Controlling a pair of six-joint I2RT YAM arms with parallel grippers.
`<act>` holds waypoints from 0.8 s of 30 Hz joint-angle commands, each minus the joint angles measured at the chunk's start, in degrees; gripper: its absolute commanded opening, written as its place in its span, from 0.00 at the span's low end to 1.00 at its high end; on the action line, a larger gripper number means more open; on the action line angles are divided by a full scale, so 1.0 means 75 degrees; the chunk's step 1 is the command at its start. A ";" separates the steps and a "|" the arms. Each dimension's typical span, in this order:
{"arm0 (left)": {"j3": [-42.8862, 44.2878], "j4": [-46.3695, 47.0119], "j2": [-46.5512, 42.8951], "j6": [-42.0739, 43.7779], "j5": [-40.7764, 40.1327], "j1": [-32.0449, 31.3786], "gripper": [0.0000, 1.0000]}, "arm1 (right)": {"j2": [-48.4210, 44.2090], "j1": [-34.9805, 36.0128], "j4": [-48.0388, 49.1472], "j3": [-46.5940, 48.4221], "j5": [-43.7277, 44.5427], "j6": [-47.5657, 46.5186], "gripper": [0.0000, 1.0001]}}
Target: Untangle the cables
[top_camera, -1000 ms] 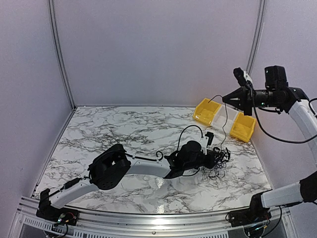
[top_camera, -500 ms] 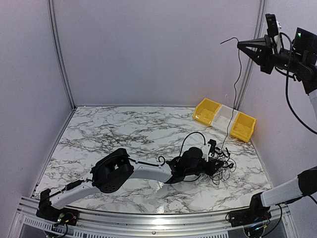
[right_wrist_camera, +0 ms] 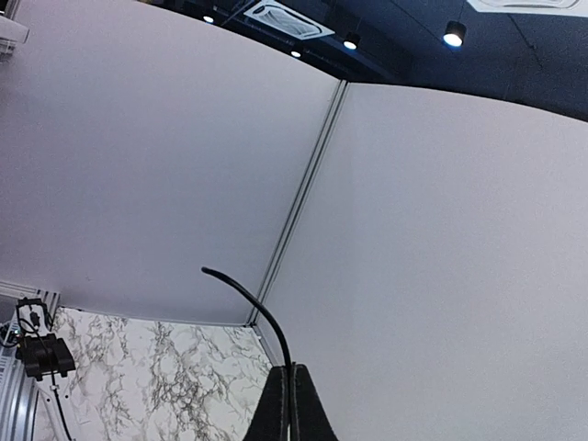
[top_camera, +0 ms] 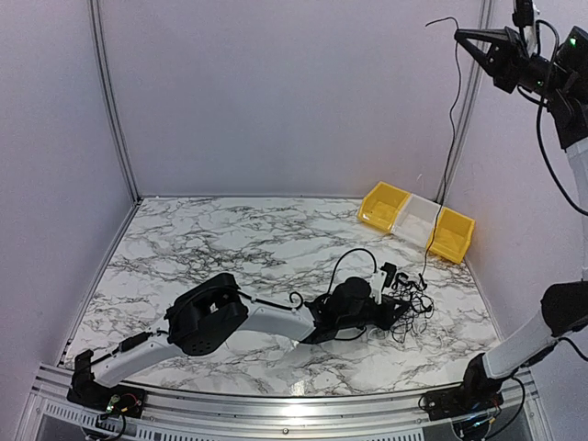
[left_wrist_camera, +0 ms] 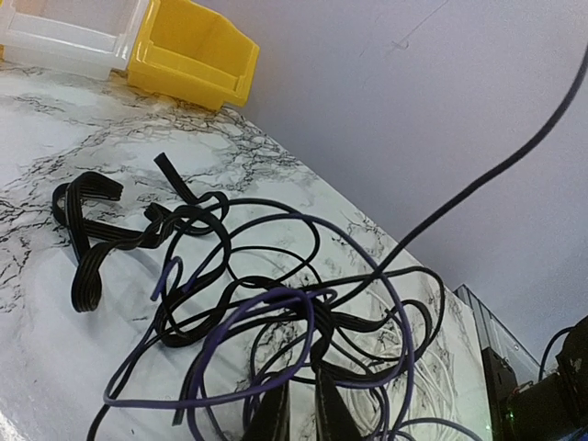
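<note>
Right fingers (right_wrist_camera: 279, 413) high overhead, clamped on one strand (top_camera: 452, 119) running down to the tangle (top_camera: 409, 303) on the table (top_camera: 230, 239). Left fingers (left_wrist_camera: 274, 418) narrow at the tangle; grip unclear. Risk: unpinned, the knot lifts or cinches tighter.

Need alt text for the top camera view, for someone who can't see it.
The right gripper, raised high, holds one thin black cable stretched up from a tangle on the marble table. The left gripper sits at the tangle.
</note>
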 commanded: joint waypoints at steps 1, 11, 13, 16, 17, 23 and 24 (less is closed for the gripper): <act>-0.0362 -0.0139 -0.0453 0.0333 -0.0101 -0.0021 0.12 | 0.0176 -0.0297 0.1268 0.0251 0.0003 0.1115 0.00; -0.3532 0.0394 -0.3110 0.1227 -0.0942 -0.0021 0.46 | -0.0780 -0.0112 0.0589 -0.3167 0.1563 -0.0925 0.00; -0.4483 0.0522 -0.3860 0.1377 -0.1427 -0.0021 0.52 | -0.0947 0.0312 0.0414 -0.4034 0.1922 -0.1397 0.00; -0.5847 0.0758 -0.4956 0.1564 -0.2085 -0.0015 0.58 | -0.1100 0.1034 0.0128 -0.5163 0.2427 -0.2115 0.00; -0.6257 0.0833 -0.5284 0.1636 -0.2268 -0.0020 0.60 | -0.1111 0.1257 0.0109 -0.5465 0.2481 -0.2196 0.00; -0.8194 0.1056 -0.6897 0.1906 -0.3199 -0.0021 0.64 | -0.0697 0.2600 0.0192 -0.6870 0.2999 -0.2617 0.00; -0.8462 0.1056 -0.7114 0.1814 -0.3403 -0.0021 0.64 | -0.0537 0.2862 0.0128 -0.6960 0.3199 -0.2796 0.00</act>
